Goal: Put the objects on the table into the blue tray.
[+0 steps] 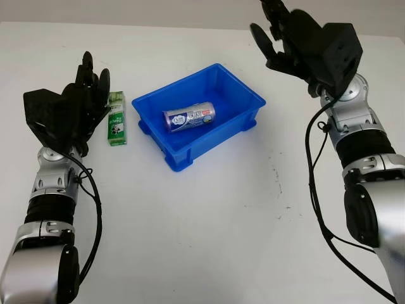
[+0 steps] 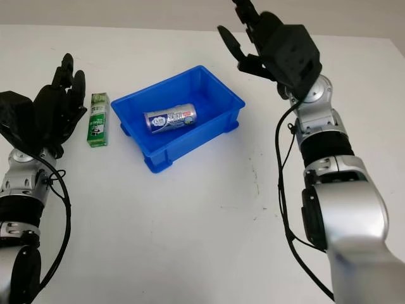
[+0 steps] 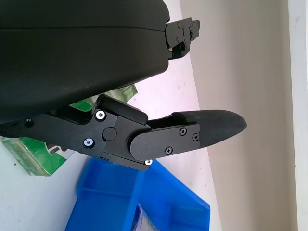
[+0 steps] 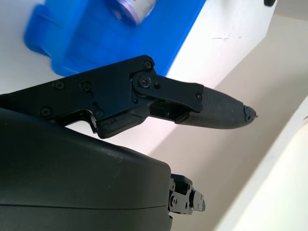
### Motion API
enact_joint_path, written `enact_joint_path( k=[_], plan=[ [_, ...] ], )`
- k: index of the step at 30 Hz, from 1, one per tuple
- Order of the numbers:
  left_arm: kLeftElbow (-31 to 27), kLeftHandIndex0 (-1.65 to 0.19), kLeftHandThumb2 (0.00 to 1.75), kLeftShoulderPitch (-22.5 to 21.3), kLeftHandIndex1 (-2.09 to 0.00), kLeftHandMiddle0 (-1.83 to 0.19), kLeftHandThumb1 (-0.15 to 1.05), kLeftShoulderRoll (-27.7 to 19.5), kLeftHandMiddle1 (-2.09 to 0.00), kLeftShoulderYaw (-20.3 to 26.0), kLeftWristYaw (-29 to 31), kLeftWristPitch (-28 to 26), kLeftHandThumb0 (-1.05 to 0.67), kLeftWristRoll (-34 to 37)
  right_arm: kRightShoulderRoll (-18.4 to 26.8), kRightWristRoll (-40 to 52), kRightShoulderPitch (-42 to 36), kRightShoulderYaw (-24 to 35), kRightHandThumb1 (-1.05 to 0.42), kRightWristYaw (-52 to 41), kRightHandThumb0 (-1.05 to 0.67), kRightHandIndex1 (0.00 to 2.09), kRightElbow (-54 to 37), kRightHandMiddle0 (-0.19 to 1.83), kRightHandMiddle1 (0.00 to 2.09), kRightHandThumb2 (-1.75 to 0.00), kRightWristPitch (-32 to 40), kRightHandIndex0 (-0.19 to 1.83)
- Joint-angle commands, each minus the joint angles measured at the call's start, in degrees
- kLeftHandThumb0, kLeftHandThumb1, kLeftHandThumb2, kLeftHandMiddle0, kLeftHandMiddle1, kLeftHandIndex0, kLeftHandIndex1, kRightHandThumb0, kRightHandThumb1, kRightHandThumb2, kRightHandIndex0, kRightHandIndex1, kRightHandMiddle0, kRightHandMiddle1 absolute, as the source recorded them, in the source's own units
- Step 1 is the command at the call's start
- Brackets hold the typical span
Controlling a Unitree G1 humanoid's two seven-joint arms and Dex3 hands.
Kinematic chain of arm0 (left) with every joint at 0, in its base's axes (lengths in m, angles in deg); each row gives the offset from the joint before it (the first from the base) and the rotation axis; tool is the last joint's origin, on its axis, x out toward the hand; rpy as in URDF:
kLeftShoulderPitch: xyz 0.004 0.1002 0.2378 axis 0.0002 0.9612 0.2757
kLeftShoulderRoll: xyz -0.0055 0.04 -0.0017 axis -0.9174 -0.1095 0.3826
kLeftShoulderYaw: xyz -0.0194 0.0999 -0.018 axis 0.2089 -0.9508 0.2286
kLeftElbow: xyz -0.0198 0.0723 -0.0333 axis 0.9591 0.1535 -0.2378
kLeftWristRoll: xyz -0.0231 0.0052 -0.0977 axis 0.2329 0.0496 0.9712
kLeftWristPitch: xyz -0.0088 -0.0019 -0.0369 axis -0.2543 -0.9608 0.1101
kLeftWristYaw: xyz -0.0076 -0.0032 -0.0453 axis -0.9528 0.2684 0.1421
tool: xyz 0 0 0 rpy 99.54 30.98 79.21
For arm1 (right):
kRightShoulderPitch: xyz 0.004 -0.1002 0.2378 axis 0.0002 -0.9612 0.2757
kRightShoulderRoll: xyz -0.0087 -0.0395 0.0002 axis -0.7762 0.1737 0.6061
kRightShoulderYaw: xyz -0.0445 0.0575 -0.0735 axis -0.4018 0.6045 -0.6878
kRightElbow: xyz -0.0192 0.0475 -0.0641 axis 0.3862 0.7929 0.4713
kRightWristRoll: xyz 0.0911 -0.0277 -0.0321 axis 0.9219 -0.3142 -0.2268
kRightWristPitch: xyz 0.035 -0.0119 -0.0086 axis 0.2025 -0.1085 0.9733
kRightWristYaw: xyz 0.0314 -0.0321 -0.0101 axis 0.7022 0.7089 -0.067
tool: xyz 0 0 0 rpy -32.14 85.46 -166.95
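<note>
Blue tray (image 1: 243,120) holds a can (image 1: 189,117); green box (image 1: 116,126) lies beside the open, empty left hand (image 1: 85,101); right hand (image 1: 285,38) open above the tray's far side

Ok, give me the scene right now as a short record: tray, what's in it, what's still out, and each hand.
tray: blue tray near the middle of the white table, set at an angle
in tray: one can lying on its side
still out: green box flat on the table, just off the tray's left side
left hand: left hand open, holding nothing, right beside the green box
right hand: right hand open, holding nothing, raised beyond the tray's right corner
task state: one item left to load
</note>
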Motion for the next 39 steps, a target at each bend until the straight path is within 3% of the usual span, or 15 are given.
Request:
enact_joint_path(
  k=[1, 16, 20, 24, 26, 31, 39],
  plan=[
    [0.2, 0.19, 0.58, -1.2, 0.0, 0.19, 1.05, -1.5, 0.0, -0.1, 0.3, -0.2, -0.79, -0.4, 0.9, 0.6, -1.7, 0.8, -1.05, -0.4, -0.76, 0.0, -1.4, -0.19, 0.0, -0.75, 1.4, -0.19],
    [2.0, 0.19, 0.57, -3.5, 0.0, 0.19, 1.05, -7.6, -0.01, -0.9, 4.4, -1.9, -0.74, -2.7, -0.7, 2.2, -7.3, 2.2, -1.05, 0.2, -0.69, 0.0, -4.6, -0.19, 0.0, -0.77, 6.3, -0.19],
    [5.9, 0.0, 0.42, -7.9, -0.1, -0.05, 1.05, -12.8, -0.11, -2.6, 8.0, -2.3, -0.68, -5.3, -0.8, 2.4, -7.6, 2.3, -1.05, 0.5, -0.7, 0.0, -5.2, -0.19, 0.0, -0.76, 7.0, -0.19],
    [8.6, -0.31, 0.24, -13.2, -0.18, -0.4, 1.05, -17.0, -0.11, -7.0, 5.3, -2.0, -0.62, -12.6, -1.0, 2.9, -7.7, 2.7, -1.05, 0.4, -0.69, 0.0, -5.7, -0.19, 0.0, -0.76, 7.7, -0.19],
    [10.1, -0.34, 0.14, -15.8, -0.15, -0.5, 1.04, -18.3, -0.11, -9.0, 5.2, -0.7, -0.52, -15.5, -1.0, 2.9, -7.8, 2.6, -1.05, 0.1, -0.68, 0.0, -5.8, -0.19, 0.0, -0.76, 7.4, -0.19],
    [11.7, -0.26, 0.04, -19.1, -0.08, -0.45, 0.96, -21.6, -0.06, -17.4, 1.2, 4.6, -0.43, -27.2, -0.8, 3.0, -8.2, 2.5, -1.05, -0.6, -0.69, 0.0, -6.3, -0.19, 0.0, -0.77, 7.5, -0.19],
    [12.3, -0.11, 0.04, -21.5, -0.02, -0.13, 0.82, -28.3, -0.02, -32.3, -6.8, 20.1, -0.37, -48.9, -0.5, 3.1, -8.8, 2.7, -1.05, -1.3, -0.69, 0.0, -7.1, -0.19, 0.0, -0.78, 7.8, -0.19]
  ],
)
